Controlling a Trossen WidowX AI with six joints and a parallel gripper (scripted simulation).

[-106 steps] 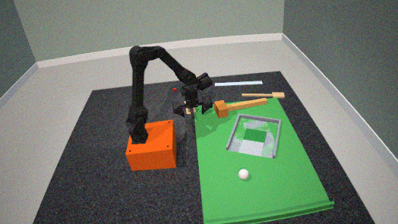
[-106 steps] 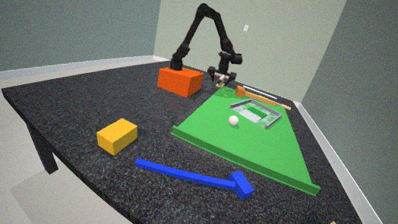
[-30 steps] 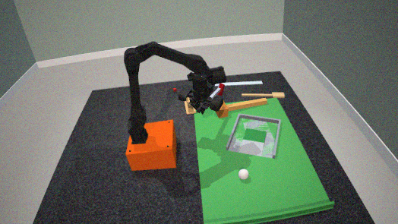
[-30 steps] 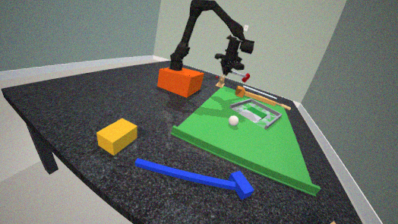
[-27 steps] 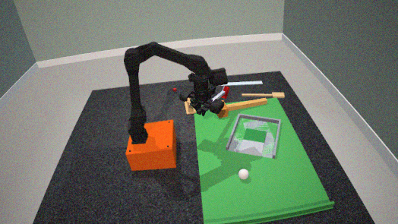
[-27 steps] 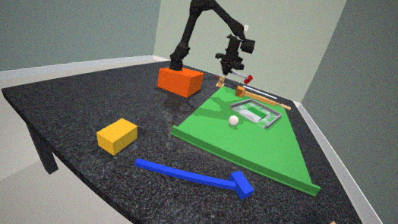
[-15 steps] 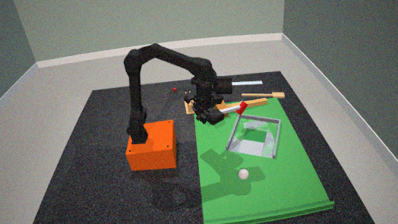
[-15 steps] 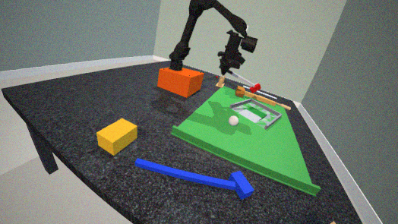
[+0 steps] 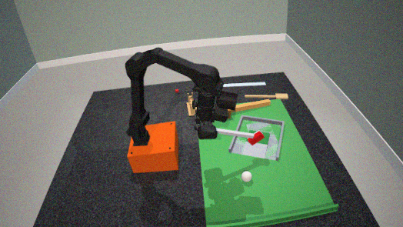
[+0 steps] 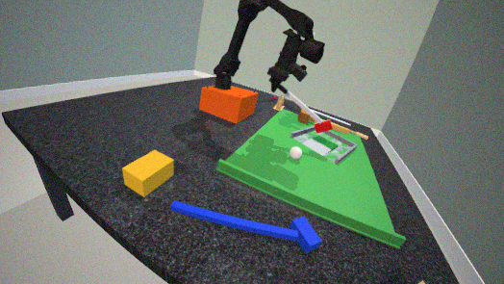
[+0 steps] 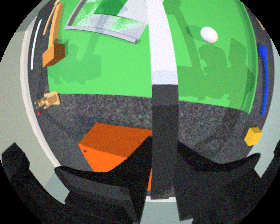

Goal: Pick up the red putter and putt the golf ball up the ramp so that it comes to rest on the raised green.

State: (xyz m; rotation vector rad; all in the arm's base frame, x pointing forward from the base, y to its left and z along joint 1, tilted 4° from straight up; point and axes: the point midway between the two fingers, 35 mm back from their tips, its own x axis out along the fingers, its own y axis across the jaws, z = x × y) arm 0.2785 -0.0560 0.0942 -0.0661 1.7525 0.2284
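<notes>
Red putter [image 9: 255, 138] is clamped by its dark grip in the fingers [image 9: 208, 131]. Head hangs over the grey-walled raised green [image 9: 257, 138]; golf ball [image 9: 246, 175] sits well apart.

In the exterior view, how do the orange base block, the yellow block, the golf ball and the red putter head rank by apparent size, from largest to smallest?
1. Orange base block.
2. Yellow block: looks somewhat smaller, but it lies nearer the camera, so their true order is unsure.
3. Red putter head.
4. Golf ball: close to the putter head in apparent size.
</notes>
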